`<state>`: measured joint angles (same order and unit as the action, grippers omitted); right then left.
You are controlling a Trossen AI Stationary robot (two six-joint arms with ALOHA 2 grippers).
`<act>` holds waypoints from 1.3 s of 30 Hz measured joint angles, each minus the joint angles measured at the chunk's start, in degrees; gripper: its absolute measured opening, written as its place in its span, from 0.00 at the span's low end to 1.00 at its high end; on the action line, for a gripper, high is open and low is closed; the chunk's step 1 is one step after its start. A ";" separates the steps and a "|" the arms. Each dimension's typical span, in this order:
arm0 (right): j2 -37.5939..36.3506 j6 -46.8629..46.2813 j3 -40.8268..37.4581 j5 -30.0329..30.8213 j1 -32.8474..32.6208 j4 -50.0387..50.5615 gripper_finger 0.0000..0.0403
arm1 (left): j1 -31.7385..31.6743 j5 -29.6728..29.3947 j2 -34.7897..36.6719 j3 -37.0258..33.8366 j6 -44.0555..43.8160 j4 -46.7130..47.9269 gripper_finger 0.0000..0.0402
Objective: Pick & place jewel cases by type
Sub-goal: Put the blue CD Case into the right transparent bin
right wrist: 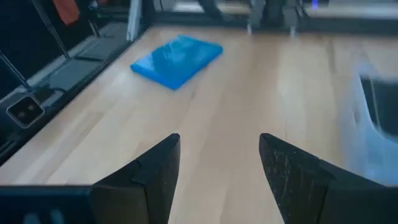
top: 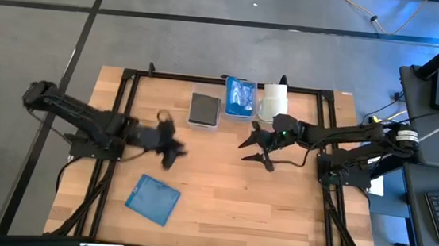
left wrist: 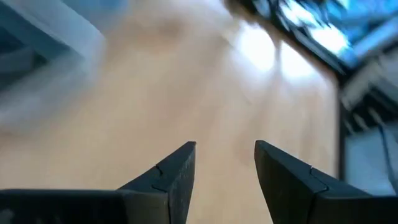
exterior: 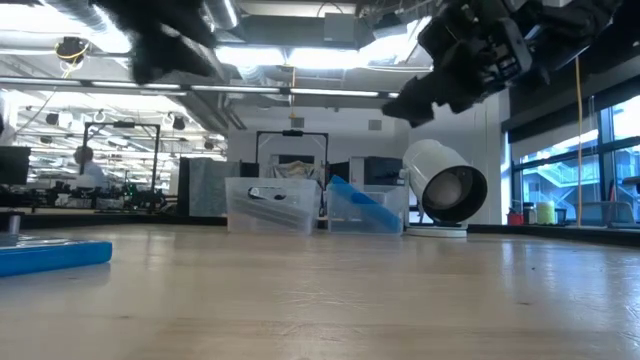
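Observation:
One translucent blue jewel case point(top: 153, 199) point(right wrist: 177, 59) point(exterior: 55, 255) lies flat on the wooden table near its front left. At the far edge, a clear bin point(top: 204, 110) holds dark grey cases. A second clear bin point(top: 240, 98) holds blue cases, one of them leaning aslant point(exterior: 360, 205). My left gripper point(top: 172, 140) point(left wrist: 224, 146) hangs open above the table's middle left, with nothing between its fingers. My right gripper point(top: 251, 146) point(right wrist: 219, 138) hangs open above the middle right and points toward the blue case, also with nothing between its fingers.
A white cylinder stands tilted on a round base at the far edge, right of the bins. A black frame point(top: 124, 115) runs along the table's left, far and right sides. Bare wood lies between the two grippers.

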<state>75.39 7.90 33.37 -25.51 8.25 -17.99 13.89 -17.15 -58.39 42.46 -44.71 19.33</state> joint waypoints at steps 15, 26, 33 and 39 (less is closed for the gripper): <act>17.70 0.11 1.33 0.02 -8.67 -28.61 0.55 | 32.71 -7.22 -20.48 5.20 -38.66 10.24 0.41; 25.58 -0.25 9.57 0.02 -10.71 -29.49 0.55 | 40.49 3.87 -34.35 16.81 -61.85 24.71 0.41; 27.26 0.05 12.68 -0.02 -11.61 -28.18 0.55 | 40.11 8.08 -40.25 16.79 -64.42 24.76 0.40; 27.15 3.16 12.76 0.02 -11.84 -22.82 0.55 | 37.19 9.83 -41.83 16.81 -61.41 25.57 0.41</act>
<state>102.54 11.05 46.13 -25.50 -3.60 -40.80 51.08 -7.33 -100.22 59.27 -106.12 44.90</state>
